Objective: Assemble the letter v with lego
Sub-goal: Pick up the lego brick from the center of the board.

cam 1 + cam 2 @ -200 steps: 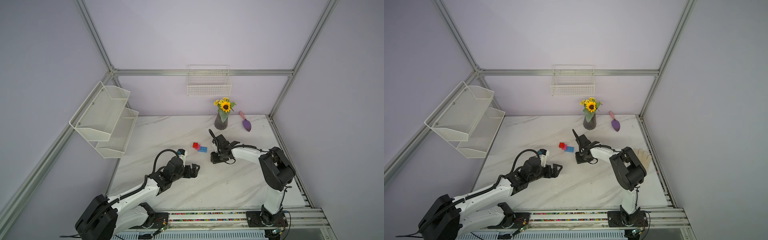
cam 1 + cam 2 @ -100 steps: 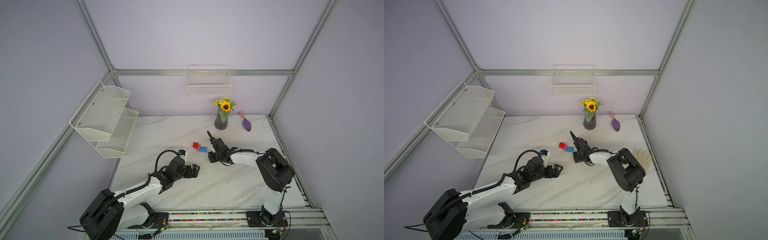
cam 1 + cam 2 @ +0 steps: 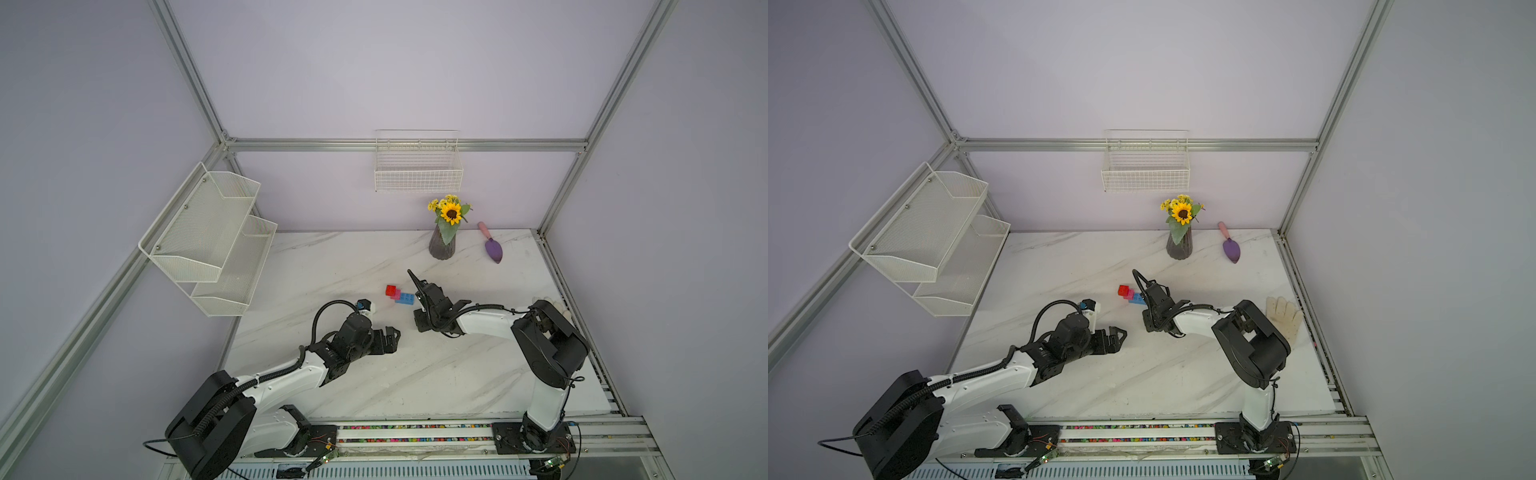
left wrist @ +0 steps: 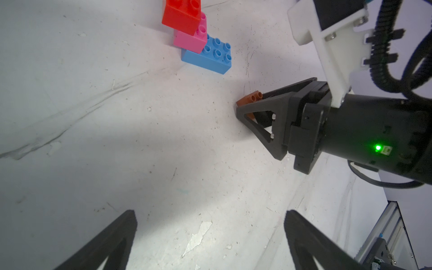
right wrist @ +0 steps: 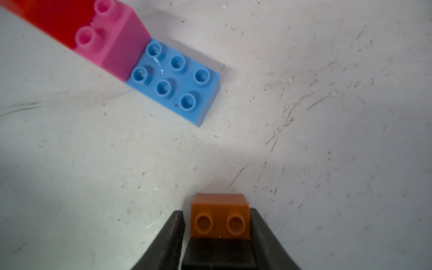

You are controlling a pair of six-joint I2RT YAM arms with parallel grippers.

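— Where do the bricks lie?
— On the white table (image 3: 436,374). A red brick (image 4: 182,16) sits stepped on a pink brick (image 4: 190,41), and the pink one sits on one end of the blue brick (image 4: 210,56). Six blue studs are bare.
— And the right gripper?
— The right gripper (image 5: 216,215) is part open around the orange-brown brick (image 5: 219,203), whose studs face the wrist camera. Something black sits just behind it between the fingers; what it is cannot be told.
— How close is that to the joined three?
— It is near the bare end of the blue brick but apart from it, low over the table.
— The left gripper?
— The left gripper (image 4: 210,214) stands wide and holds nothing. It hovers over bare table, on the near side of the bricks.
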